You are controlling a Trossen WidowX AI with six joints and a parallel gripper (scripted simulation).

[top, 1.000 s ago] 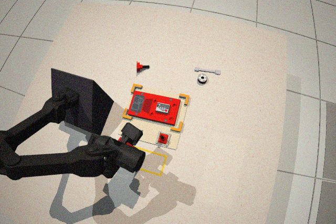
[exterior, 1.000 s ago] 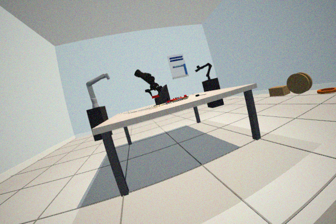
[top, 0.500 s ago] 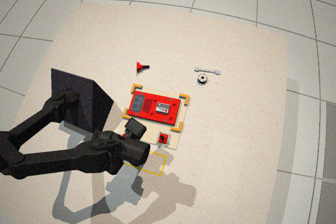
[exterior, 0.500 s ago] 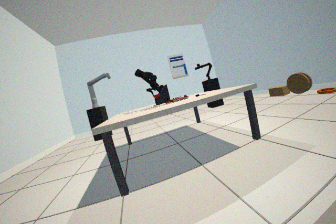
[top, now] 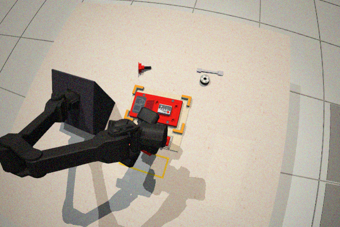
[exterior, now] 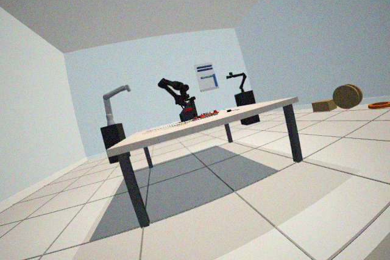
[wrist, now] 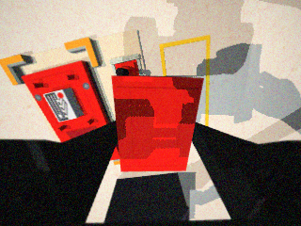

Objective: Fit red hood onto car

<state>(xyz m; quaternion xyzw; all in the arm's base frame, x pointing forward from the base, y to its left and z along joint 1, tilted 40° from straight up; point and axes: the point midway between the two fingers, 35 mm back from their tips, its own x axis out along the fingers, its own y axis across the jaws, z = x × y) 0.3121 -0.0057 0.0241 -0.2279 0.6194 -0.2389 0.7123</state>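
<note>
The hood (wrist: 157,134) (exterior: 187,109) is a plain red shell, held in the air between the black fingers of my gripper (wrist: 154,124). In the top view the arm covers most of it, and its corner holes are not visible. The red chassis (top: 177,113) (wrist: 89,101) lies in the jig with orange corner brackets (top: 188,100) (wrist: 90,48). Its engine block (top: 164,109) (wrist: 56,104) is on the deck with short dark pegs around it. The held hood is beside the chassis, not over it; the arm hides part of the chassis's near edge in the top view.
A yellow outline (top: 166,168) (wrist: 208,85) is on the table (top: 233,150). A small red part in a grey holder (top: 168,142) (wrist: 127,66) stands beside the jig, near a thin rod. Beyond the jig lie a red-and-black part (top: 141,67), a grey bar (top: 210,72) and a wheel (top: 204,79).
</note>
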